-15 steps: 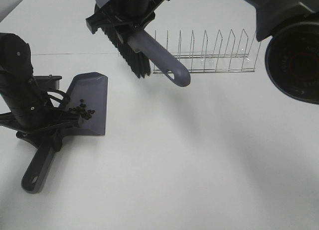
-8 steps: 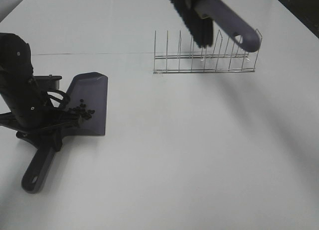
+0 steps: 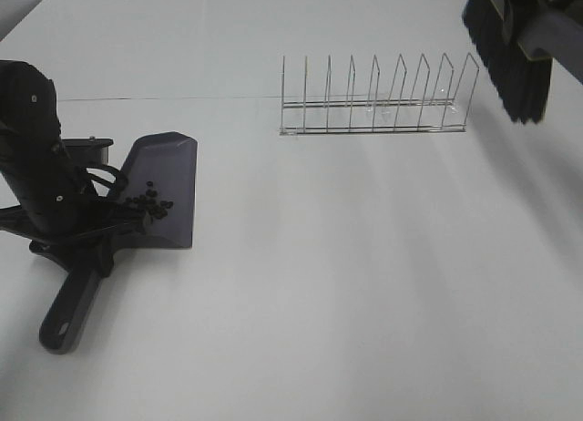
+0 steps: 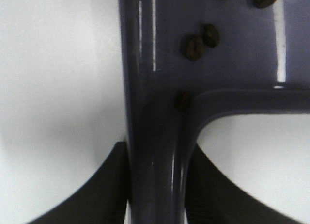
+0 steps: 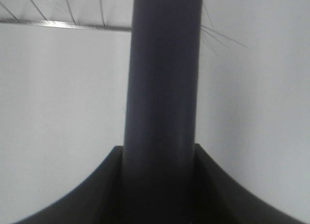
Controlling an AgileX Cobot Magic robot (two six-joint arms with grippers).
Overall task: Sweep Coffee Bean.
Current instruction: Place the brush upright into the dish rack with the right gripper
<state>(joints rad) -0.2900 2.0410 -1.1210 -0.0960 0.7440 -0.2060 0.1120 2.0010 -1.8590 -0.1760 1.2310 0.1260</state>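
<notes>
The right end effector [image 5: 160,185], closed on the brush [image 3: 512,66] handle, is swinging it away past the rack [image 3: 373,111]. The left end effector [image 4: 156,185] is gripping the dustpan [image 3: 171,170] handle. The beans [image 3: 150,204] are lying in the dustpan; sweeping appears complete.

Bright diffuse light, soft shadows, glare on dustpan [image 4: 155,112], blurry wrist views.

A wire rack [image 3: 373,103] stands upright on the far half of the white table [image 3: 346,284]; its thin dividers rise in one row from long rails; a faint seam [image 3: 164,98] crosses the table level with it.
</notes>
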